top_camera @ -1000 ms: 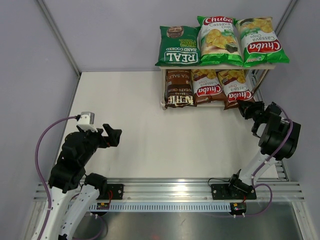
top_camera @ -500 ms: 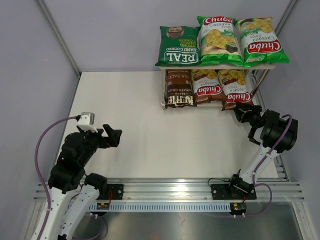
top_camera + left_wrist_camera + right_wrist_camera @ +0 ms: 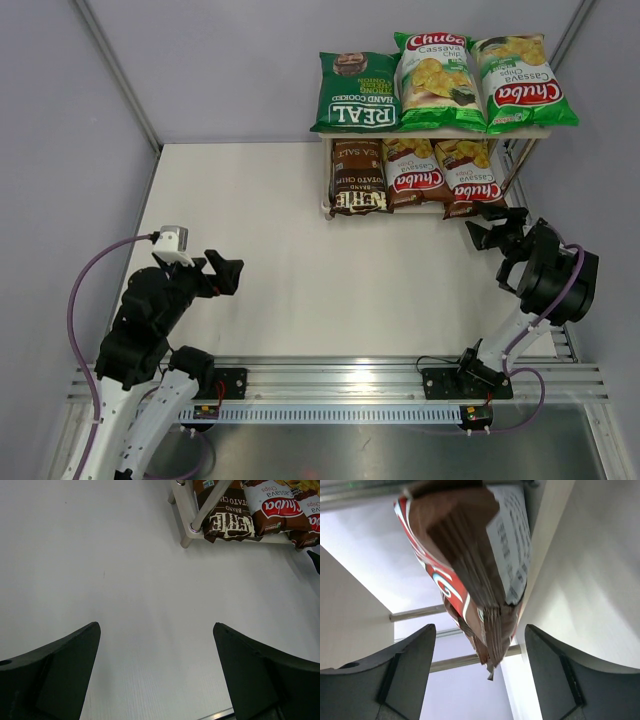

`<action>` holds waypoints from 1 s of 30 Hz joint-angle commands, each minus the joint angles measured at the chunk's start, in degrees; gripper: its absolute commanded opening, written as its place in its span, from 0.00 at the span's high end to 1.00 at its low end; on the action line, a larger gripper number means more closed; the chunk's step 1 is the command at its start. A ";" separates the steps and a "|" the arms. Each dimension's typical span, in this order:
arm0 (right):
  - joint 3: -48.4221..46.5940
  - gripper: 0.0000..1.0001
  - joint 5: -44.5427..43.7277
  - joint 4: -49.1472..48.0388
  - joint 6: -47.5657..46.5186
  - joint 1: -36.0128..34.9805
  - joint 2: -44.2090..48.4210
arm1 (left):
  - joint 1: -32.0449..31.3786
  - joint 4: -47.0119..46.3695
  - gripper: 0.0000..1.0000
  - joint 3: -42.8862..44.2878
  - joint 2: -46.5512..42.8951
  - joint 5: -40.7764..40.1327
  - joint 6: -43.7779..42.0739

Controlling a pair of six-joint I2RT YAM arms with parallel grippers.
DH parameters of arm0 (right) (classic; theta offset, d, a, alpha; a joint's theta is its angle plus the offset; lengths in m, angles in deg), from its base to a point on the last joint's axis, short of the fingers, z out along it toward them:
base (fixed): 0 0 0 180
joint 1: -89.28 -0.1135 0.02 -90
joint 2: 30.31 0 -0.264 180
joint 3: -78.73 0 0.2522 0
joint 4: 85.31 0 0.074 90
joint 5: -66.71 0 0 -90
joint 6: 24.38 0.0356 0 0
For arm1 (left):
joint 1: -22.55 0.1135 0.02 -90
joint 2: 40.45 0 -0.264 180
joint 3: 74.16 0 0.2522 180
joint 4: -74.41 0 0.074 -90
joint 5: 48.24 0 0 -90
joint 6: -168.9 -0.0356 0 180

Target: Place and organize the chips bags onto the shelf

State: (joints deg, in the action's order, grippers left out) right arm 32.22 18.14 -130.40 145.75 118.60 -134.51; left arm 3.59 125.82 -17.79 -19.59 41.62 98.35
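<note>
Your bags [image 3: 436,70] are glossy printed film, catching the light; the brown-red one [image 3: 465,575] shows fine crimped ridges at its sealed end. The shelf [image 3: 272,539] boards look like smooth, pale wood-look laminate, the legs [image 3: 212,505] bright polished metal. You have a matt white, smooth table [image 3: 300,250]. Left gripper [image 3: 155,630] and right gripper [image 3: 480,627] are matt black plastic. The rail [image 3: 340,380] is ribbed bare metal. The cable [image 3: 78,285] has a smooth rubbery sheath.

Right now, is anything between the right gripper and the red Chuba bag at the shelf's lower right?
Nothing visible. The right gripper is open, and the bag's sealed end sits straight ahead between its fingers, apart from both.
</note>
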 commanded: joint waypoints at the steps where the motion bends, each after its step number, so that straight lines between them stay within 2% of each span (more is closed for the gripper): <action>1: 2.60 0.20 -0.30 -0.92 -4.29 0.04 3.48 | -0.46 -2.14 0.01 -0.07 -0.56 -1.00 0.07; 5: 4.97 0.22 -0.12 -1.35 -4.82 -1.19 4.01 | -0.46 -2.14 0.01 -0.07 -0.47 -0.91 0.07; 7: 5.33 0.28 0.14 -3.81 -4.99 -2.33 3.40 | -0.46 -2.23 0.01 -0.07 -0.47 -0.91 0.16; 8: 5.24 0.32 0.06 -4.16 -4.90 -2.77 3.04 | -0.46 -2.23 0.01 -0.07 -0.56 -0.91 0.16; 9: 5.24 0.43 -0.03 -6.69 -4.21 -3.21 2.00 | -0.55 -2.23 0.01 -0.16 -0.47 -0.91 0.16; 11: 4.37 0.52 -0.12 -9.69 -2.98 -4.79 0.59 | -0.55 -2.32 0.01 -0.07 -0.47 -0.91 0.16; 12: 3.93 0.59 -0.56 -11.97 -1.75 -5.32 -0.90 | -0.55 -2.23 0.01 -0.16 -0.47 -0.91 0.24; 14: 2.96 0.64 -1.43 -13.91 -0.78 -6.73 -2.23 | -0.64 -2.23 0.01 -0.07 -0.47 -1.00 0.25; 22: 1.55 0.71 -5.57 -14.80 -0.51 -8.14 -4.60 | -0.81 -2.14 0.01 -0.16 -0.38 -1.70 0.42; 30: -0.55 0.71 -6.10 -14.45 -0.07 -8.14 -6.10 | -0.90 -1.88 0.01 -0.07 -0.38 -2.23 0.51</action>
State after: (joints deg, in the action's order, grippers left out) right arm 33.82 14.67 -141.43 145.82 110.65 -139.98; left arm 3.07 125.82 -17.79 -19.72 40.63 98.59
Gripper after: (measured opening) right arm 0.289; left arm 0.988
